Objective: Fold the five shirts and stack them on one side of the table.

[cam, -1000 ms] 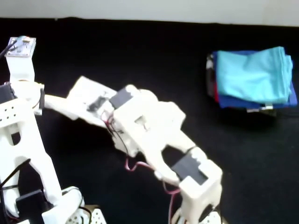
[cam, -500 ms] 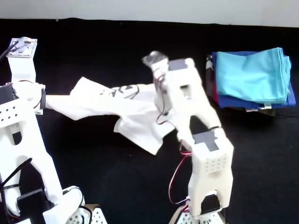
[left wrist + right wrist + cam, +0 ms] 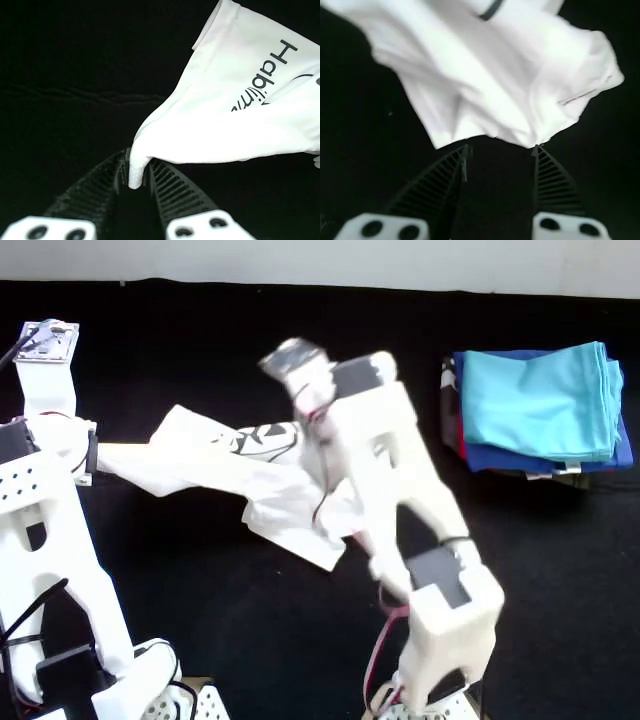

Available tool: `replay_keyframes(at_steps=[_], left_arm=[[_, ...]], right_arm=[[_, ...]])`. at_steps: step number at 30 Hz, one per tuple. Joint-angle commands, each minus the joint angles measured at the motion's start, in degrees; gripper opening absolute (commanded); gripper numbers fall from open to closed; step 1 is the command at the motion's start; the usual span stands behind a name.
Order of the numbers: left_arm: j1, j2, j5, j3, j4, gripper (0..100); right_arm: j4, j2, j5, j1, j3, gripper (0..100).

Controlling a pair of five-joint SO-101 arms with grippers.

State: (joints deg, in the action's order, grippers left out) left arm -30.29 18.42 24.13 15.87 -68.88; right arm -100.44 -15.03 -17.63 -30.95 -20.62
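We see a white shirt [image 3: 200, 465] lying crumpled and unfolded across the middle of the black counter [image 3: 200, 340], one end drawn out in a long stretched strip toward the left arm [image 3: 45, 520]. It carries dark lettering and a dark curved line near its upper edge. In the left wrist view the shirt [image 3: 240, 115] narrows to a twisted corner, and the left claw [image 3: 139, 172] is clamped on that corner, its two ribbed black fingers pressed against the cloth from either side.

The right arm [image 3: 400, 460] hangs over the bunched middle of the shirt. In the right wrist view we find the right claw [image 3: 500, 150] with its fingers spread apart and nothing between them; the rumpled white cloth [image 3: 485, 75] lies just beyond the tips, with a loose fold and a short seam at one side.

Well apart from the white shirt, at the right side of the counter in the high view, sits a stack of folded shirts [image 3: 540, 405]: turquoise on top, blue beneath, a sliver of red at the edge.

The counter is covered in plain black cloth. Behind it runs a pale wall [image 3: 320, 258].
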Motion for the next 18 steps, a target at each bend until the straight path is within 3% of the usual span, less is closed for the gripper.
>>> replay_keyframes(at_steps=[1, 4, 10, 18], left_arm=[[-0.3, 0.8, 0.5, -0.6, 1.1, 1], [-0.3, 0.6, 0.5, -0.5, 1.1, 1], [-0.3, 0.7, 0.4, -0.5, 1.1, 1], [-0.3, 0.8, 0.4, -0.5, 1.0, 1]], right_arm=[[-0.3, 9.3, -0.7, -8.4, 13.7, 19.0], [3.9, 9.8, -0.7, -11.9, 23.0, 19.0], [17.1, 9.7, -0.6, -11.4, 33.3, 19.0], [21.9, -1.9, -0.3, -8.9, 32.6, 19.5]])
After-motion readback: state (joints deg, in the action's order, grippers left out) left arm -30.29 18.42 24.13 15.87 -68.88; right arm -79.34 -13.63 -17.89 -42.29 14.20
